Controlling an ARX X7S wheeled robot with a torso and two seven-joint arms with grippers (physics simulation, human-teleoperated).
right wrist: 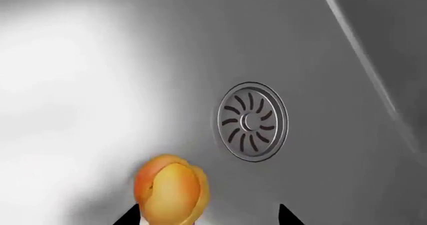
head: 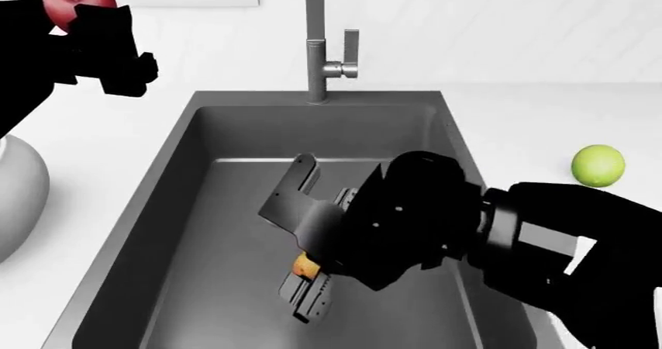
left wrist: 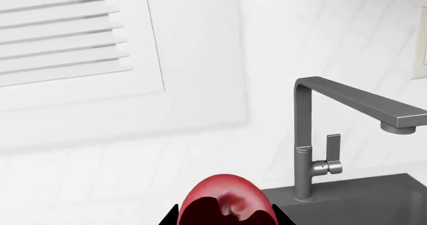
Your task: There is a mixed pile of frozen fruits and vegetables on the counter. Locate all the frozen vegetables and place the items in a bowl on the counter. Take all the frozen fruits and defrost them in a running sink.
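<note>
We note the left gripper [head: 88, 15] clamped on the red cherry [head: 74, 0] beside the faucet [head: 315, 43], the right gripper [head: 305, 267] open above the apricot [head: 304, 266] inside the sink [head: 207, 209].

1. We see the red cherry [left wrist: 225, 201] held between our left gripper's [left wrist: 225, 219] dark fingertips.
2. Beyond it stands the grey faucet [left wrist: 304, 135] at the sink's [left wrist: 360, 197] back edge.
3. A louvred white panel [left wrist: 63, 32] fills the wall behind.

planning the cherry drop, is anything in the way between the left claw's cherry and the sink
Nothing on the counter blocks it. But the right claw above the apricot fills the middle of the sink, so aim left.
</note>
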